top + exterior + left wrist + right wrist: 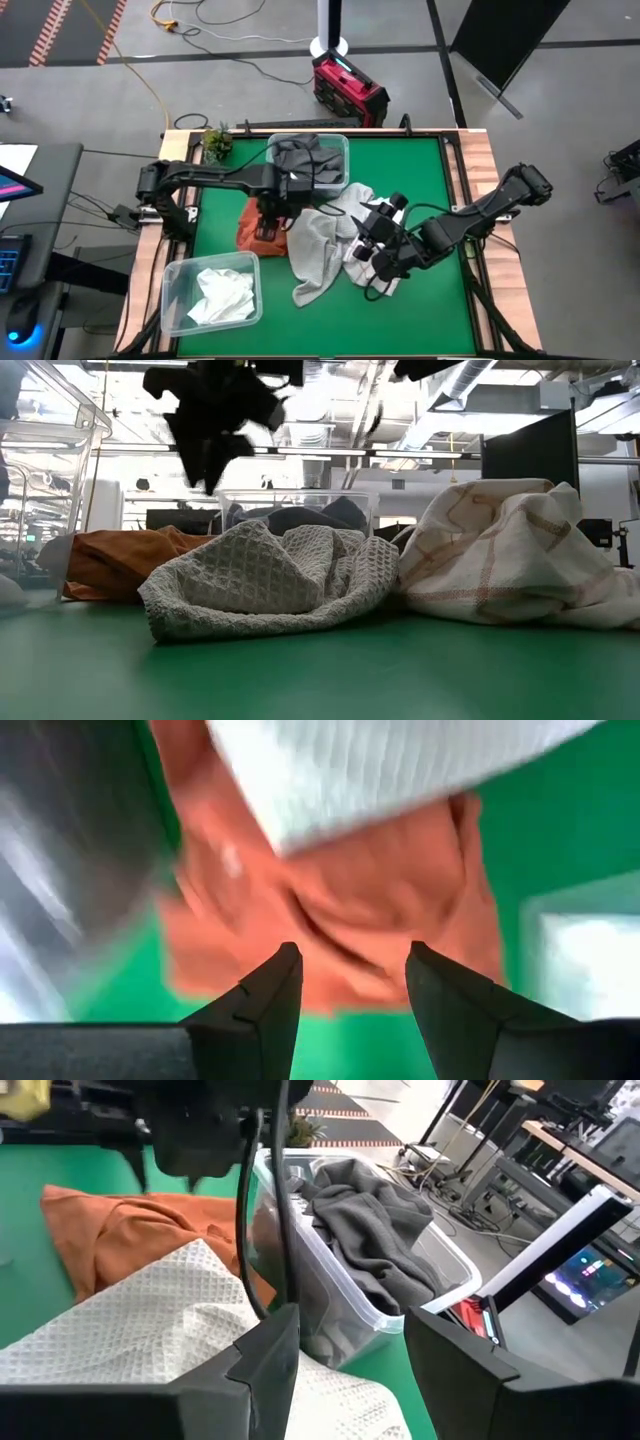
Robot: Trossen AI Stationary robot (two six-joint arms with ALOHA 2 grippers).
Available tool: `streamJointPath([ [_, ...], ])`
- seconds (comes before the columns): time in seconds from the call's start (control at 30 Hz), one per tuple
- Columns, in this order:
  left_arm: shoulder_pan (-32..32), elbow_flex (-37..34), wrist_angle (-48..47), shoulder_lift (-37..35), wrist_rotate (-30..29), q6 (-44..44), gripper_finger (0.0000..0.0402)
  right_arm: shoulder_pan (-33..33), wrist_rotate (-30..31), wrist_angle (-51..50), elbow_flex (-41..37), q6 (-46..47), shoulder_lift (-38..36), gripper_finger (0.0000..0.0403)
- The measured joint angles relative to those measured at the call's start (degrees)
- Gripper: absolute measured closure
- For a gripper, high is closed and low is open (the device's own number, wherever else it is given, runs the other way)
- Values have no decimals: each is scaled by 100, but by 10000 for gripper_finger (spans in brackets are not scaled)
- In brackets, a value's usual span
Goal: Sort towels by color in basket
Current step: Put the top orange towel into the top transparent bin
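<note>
My left tool [268,232], fingers spread and holding nothing, hangs directly over the crumpled rust-orange cotton towel [262,228] lying on the green-topped bench [420,170], just at nine o'clock of the heaped pile in the middle. At twelve o'clock of that towel stands the clear plastic bin [343,160] holding the dark grey soft towels [308,160]; at six o'clock, near the bench's front corner, a second clear plastic tub [175,295] holds the plain white cloths [224,293]. The light grey waffle-weave towel [315,250] sprawls across the centre, one edge overlapping the orange one, and the white towel with thin red grid lines [510,550] lies bunched at three o'clock of it, partly under my right arm. My right tool [385,262] waits at that pile's three o'clock side, fingers apart and empty, pointed toward the dark bin. As I judge it, the darks and whites are already sorted and the orange towel is the one now in hand, at the approach stage, not yet gripped. The next move would call for lowering the left tool straight onto a raised fold of the orange cloth, well clear of the grey waffle edge, then closing firmly so only one towel lifts.
</note>
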Motion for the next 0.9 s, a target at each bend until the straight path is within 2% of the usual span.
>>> streamJointPath([
  [0.23, -529, -237, -76, -7, -168, 2763, 233, 4, -2, 5, 0, 0, 0, 188],
  [0.6, -516, -1189, 666, -16, -652, 4441, 233, 37, -7, 74, 0, 0, 0, 188],
  [0.9, -405, -1908, 1149, -12, -650, 6106, 233, 39, -15, 87, 0, 0, 0, 188],
])
